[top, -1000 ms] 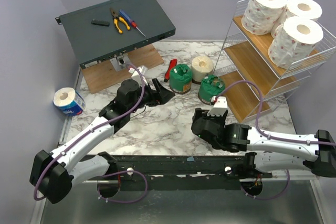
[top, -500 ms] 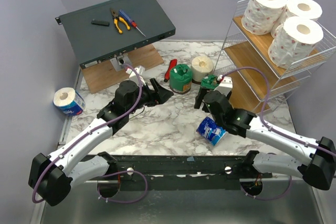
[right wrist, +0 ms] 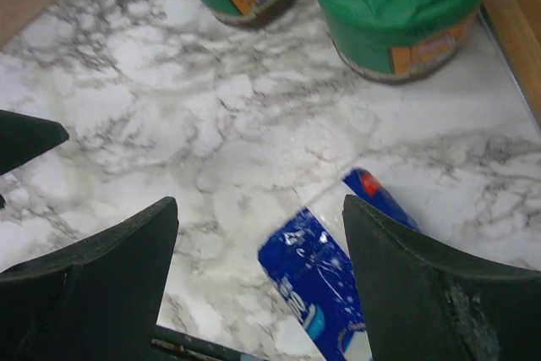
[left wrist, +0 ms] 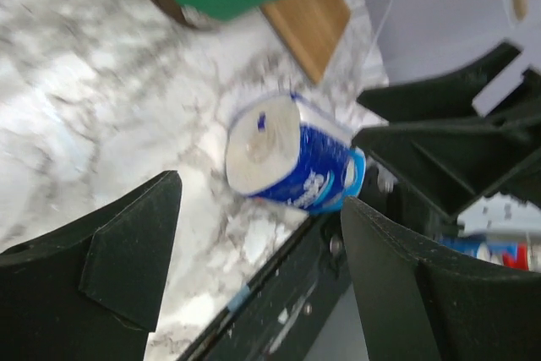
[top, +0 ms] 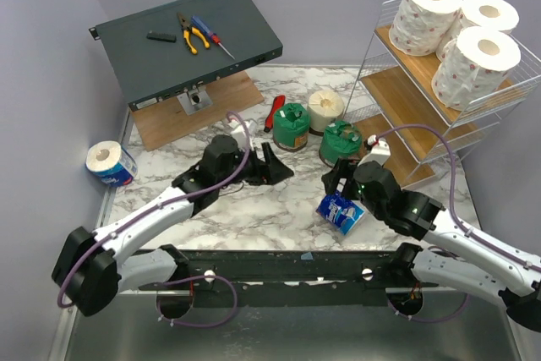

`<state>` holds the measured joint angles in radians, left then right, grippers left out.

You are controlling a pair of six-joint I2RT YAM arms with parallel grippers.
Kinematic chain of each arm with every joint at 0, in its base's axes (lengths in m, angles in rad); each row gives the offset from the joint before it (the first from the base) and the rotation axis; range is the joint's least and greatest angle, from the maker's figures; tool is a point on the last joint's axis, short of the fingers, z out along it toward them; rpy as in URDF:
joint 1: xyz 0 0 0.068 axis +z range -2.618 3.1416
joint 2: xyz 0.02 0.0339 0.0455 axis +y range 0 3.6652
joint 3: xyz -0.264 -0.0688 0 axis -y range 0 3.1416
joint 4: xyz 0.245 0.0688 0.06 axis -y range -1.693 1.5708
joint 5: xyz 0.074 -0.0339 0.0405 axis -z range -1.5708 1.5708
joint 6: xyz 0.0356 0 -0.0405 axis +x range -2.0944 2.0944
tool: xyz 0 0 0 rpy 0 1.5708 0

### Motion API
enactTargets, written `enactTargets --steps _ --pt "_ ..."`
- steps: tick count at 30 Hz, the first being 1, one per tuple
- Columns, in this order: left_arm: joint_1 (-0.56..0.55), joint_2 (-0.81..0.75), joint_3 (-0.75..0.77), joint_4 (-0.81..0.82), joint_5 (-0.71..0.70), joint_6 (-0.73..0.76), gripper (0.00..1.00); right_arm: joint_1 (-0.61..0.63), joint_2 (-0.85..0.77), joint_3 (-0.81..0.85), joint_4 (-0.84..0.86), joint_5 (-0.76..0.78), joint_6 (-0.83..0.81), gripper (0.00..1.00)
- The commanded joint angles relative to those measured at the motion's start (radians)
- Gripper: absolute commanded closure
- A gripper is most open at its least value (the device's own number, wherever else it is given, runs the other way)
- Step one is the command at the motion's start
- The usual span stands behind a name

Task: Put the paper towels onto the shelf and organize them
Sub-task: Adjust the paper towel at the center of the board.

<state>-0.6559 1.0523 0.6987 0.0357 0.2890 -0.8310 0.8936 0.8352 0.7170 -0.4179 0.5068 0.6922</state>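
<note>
A blue-wrapped paper towel roll [top: 341, 211] lies on its side near the table's front edge, also seen as blue roll [left wrist: 287, 154] and blue roll [right wrist: 330, 285]. My right gripper [top: 338, 182] hovers open just above and behind it, right gripper [right wrist: 262, 209] empty. My left gripper [top: 281, 166] stands open to its left, left gripper [left wrist: 260, 196] facing the roll's end from a distance. Two green rolls [top: 292, 124] [top: 340, 143] and a cream roll [top: 325, 109] stand mid-table. A second blue roll [top: 110, 162] lies far left. Three white rolls [top: 473, 61] fill the shelf's [top: 406, 90] top tier.
A dark grey metal box [top: 245, 31] with pliers and screwdrivers sits tilted at the back left on a wooden board [top: 161, 124]. A red-handled tool [top: 275, 112] lies beside the green roll. The shelf's lower wooden tiers [top: 385, 158] stand right of the rolls.
My right arm swung up toward the shelf, uncovering the blue roll on the table, then drew back over it. The left gripper moved right toward the table's middle.
</note>
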Motion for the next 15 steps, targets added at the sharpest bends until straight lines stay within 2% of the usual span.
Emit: enactTargets --steps 1,5,9,15 --pt "-0.115 0.168 0.008 0.07 0.161 0.053 0.23 0.001 -0.018 -0.076 -0.144 -0.057 0.13 0.18" --pt "-0.192 0.291 0.072 0.08 0.146 0.058 0.25 0.002 0.011 -0.086 -0.188 -0.042 0.175 0.2" --pt "-0.195 0.344 0.078 0.117 0.141 0.045 0.25 0.003 -0.012 -0.089 -0.223 -0.01 0.213 0.2" --pt "-0.2 0.412 0.084 0.233 0.212 0.064 0.23 0.002 -0.035 -0.082 -0.269 0.02 0.29 0.2"
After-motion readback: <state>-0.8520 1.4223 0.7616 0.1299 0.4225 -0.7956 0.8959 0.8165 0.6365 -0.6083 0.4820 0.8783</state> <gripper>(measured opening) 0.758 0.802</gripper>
